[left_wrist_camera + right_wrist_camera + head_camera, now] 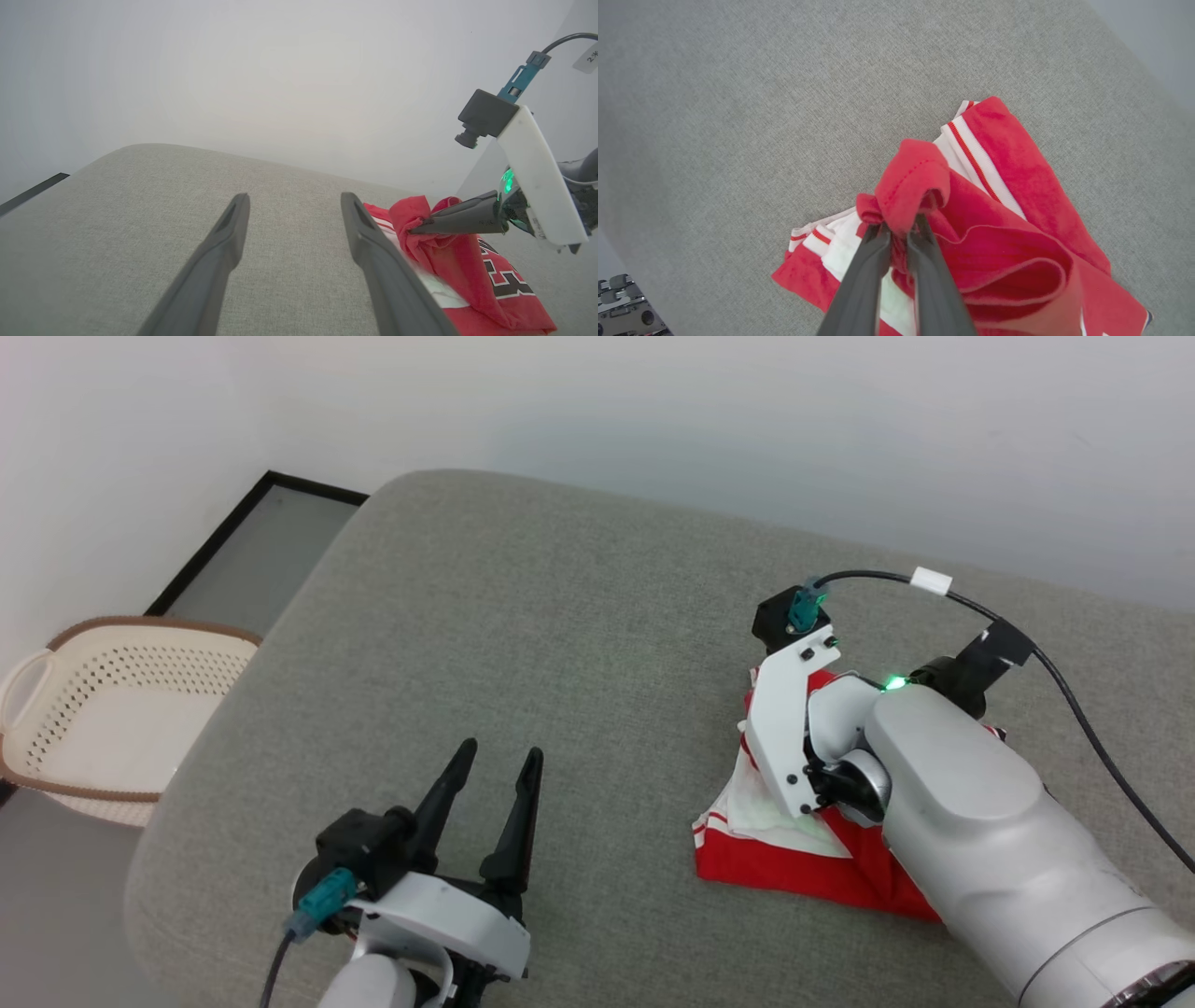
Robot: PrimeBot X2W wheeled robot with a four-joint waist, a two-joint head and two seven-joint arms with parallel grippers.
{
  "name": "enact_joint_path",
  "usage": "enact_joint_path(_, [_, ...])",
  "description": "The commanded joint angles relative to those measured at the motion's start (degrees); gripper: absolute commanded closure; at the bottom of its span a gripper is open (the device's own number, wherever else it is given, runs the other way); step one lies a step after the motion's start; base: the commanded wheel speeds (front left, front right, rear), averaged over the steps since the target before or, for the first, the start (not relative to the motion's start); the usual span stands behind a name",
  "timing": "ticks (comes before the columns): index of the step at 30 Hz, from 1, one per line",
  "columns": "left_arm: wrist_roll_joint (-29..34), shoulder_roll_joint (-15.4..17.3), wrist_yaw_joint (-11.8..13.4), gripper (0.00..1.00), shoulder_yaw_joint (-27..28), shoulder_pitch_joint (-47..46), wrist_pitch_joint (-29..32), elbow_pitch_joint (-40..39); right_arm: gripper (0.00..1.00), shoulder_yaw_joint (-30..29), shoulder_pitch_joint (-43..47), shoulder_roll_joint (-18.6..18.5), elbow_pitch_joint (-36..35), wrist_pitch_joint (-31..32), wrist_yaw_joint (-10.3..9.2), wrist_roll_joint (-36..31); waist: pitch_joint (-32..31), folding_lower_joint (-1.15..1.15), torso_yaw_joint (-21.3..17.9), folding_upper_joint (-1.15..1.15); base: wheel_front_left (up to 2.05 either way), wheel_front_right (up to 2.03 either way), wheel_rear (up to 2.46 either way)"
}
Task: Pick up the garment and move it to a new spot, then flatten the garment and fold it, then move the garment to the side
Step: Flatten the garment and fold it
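The garment (794,863), a red T-shirt with white sleeves and striped trim, lies crumpled on the grey cushion (560,644) at the right. My right gripper (900,225) is shut on a bunched red fold of the garment (1008,186) and lifts that fold a little off the surface. The same pinch appears at the right of the left wrist view, with the right gripper (413,229) on the garment (467,280). My left gripper (499,753) stands open at the lower left over bare cushion, apart from the shirt, its fingers (224,252) spread with nothing between them.
A white perforated laundry basket (103,709) with a brown rim sits on the floor off the cushion's left edge. A pale wall runs behind the cushion. The right arm's black cable (1074,700) loops over the cushion at the far right.
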Motion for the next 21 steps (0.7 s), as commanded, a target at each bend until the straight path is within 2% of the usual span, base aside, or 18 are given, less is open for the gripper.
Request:
enact_joint_path(1, [-0.4, 0.1, -0.1, 0.00, -0.1, -0.3, -0.1, 0.1, 0.36, 1.0, -0.6, 0.2, 0.2, -0.1, -0.10, 0.4, -0.1, 0.00, 0.0, 0.00, 0.00, 0.00, 0.00])
enact_joint_path(2, [-0.5, 0.2, -0.1, 0.00, -0.1, -0.3, -0.1, 0.1, 0.00, 2.3, -0.8, 0.1, 0.4, -0.1, -0.10, 0.5, -0.2, 0.00, 0.0, 0.00, 0.00, 0.00, 0.00])
enact_joint_path(8, [-0.6, 0.4, -0.1, 0.00, 0.1, 0.4, -0.1, 0.3, 0.00, 7.7, -1.7, -0.6, 0.1, -2.5, -0.10, 2.7, -1.2, 0.00, -0.2, 0.00, 0.00, 0.00, 0.00])
enact_joint_path(13, [-0.3, 0.7, -0.1, 0.00, 0.1, 0.9, -0.1, 0.5, 0.00, 11.0, -3.2, -0.5, -0.5, -1.7, -0.10, 6.9, -2.2, 0.00, -0.9, 0.00, 0.00, 0.00, 0.00])
enact_joint_path(16, [-0.1, 0.8, -0.1, 0.00, 0.4, 1.3, -0.1, 0.4, 0.00, 12.3, -4.3, -0.6, -2.6, -1.9, -0.10, 10.4, -2.9, 0.00, -1.5, 0.00, 0.00, 0.00, 0.00])
enact_joint_path(21, [0.4, 1.2, -0.1, 0.00, 0.9, 2.0, -0.1, 0.0, 0.00, 15.0, -6.7, -2.5, -8.2, -5.8, -0.10, 14.9, -3.7, 0.00, -3.2, 0.00, 0.00, 0.00, 0.00])
